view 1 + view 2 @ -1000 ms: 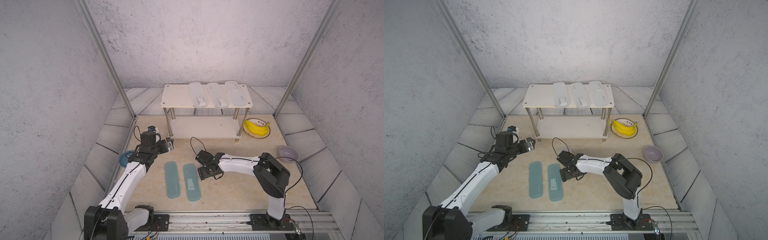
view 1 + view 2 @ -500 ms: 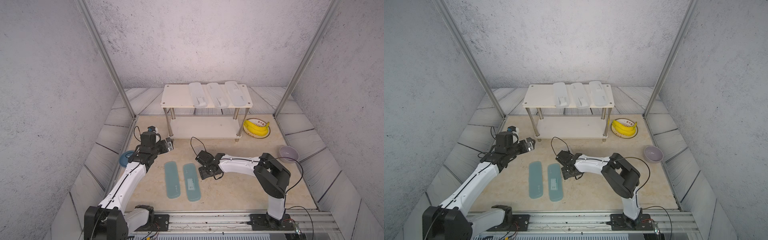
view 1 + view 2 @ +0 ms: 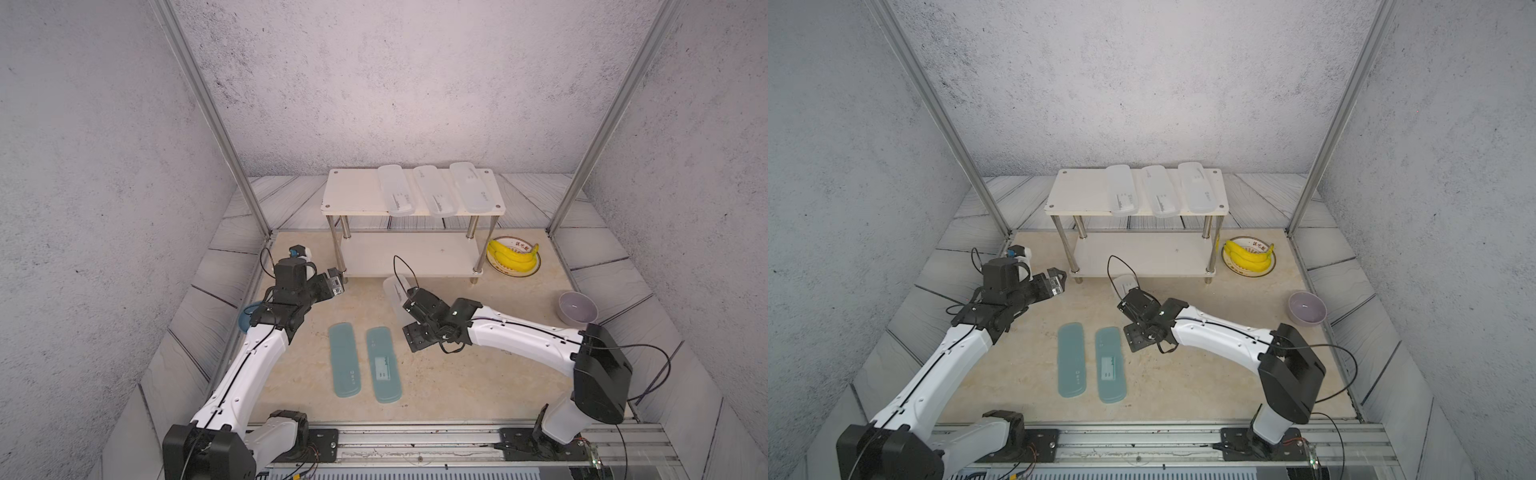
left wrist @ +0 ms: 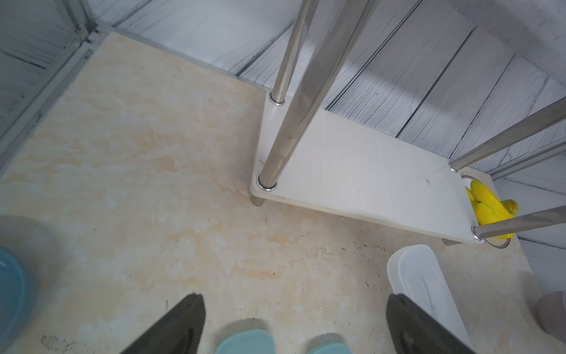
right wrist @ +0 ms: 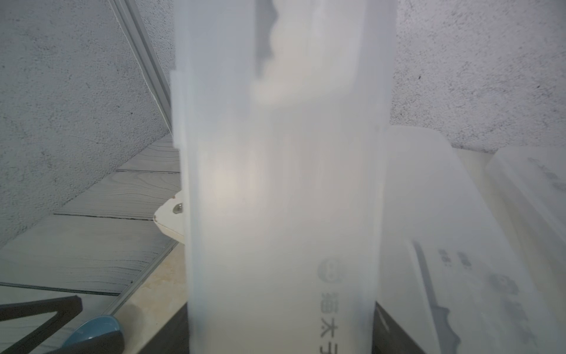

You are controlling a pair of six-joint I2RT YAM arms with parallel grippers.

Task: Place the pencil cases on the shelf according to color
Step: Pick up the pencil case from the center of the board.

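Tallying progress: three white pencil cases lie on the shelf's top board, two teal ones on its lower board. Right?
No. The two teal cases lie on the table in front of the shelf, not on its lower board; both top views show it. The rest stands.

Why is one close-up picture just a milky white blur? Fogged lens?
Right wrist view: not fog, a frosted white pencil case crowds the lens, out of focus. Left wrist view: dark fingers blurred at the edge. Both top views: sharp, evenly lit.

Soft even light; frosted case (image 5: 275, 184) blurred up close
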